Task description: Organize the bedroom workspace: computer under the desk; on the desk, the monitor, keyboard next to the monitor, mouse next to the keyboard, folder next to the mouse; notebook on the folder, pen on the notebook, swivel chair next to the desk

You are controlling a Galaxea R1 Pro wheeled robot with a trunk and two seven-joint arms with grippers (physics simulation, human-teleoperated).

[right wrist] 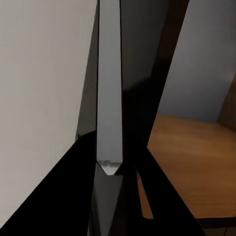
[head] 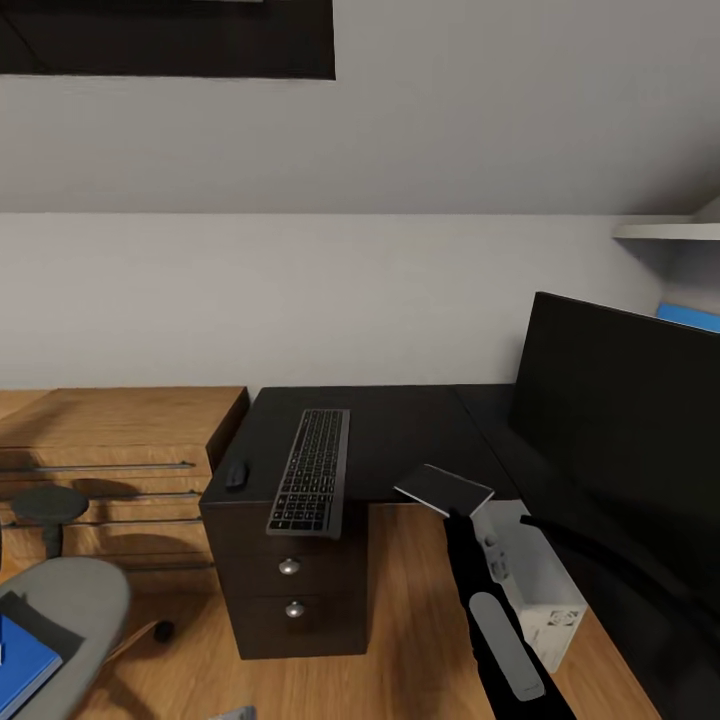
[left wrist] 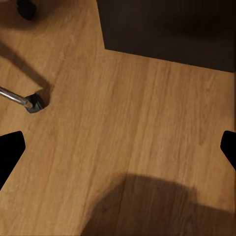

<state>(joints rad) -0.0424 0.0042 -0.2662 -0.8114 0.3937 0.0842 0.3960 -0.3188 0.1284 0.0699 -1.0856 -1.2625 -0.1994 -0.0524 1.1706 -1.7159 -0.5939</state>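
The swivel chair (head: 70, 600) sits closest, its grey seat well off to the left of the right gripper (head: 462, 512) and lower than it, with the blue folder (head: 20, 655) lying flat on the seat. In the left wrist view the left gripper (left wrist: 118, 147) hangs over bare wood floor (left wrist: 137, 123), its two black fingertips (left wrist: 10, 152) spread wide with nothing between them; a chrome spoke ending in a black castor (left wrist: 35, 103) lies on the floor ahead of it, and beyond that is the dark foot of the drawer unit (left wrist: 167, 29). Further right, the mouse (head: 236, 474) rests on the black desk (head: 400, 430) near its left edge, well to the left of the right gripper, and the keyboard (head: 310, 470) lies just beside the mouse, lengthwise from front to back, between the mouse and that gripper. The right gripper is clamped on the notebook (head: 443, 490), which it holds tilted at the desk's front edge, just right of the keyboard; whether the pad touches the desktop cannot be told. The right wrist view shows the notebook edge-on as a thin grey slab running out from between the fingers (right wrist: 73, 196). Below and just right of this gripper the white computer (head: 545, 595) stands on the floor under the desk, and the monitor (head: 620, 420) stands on the desk to its right, behind and above it.
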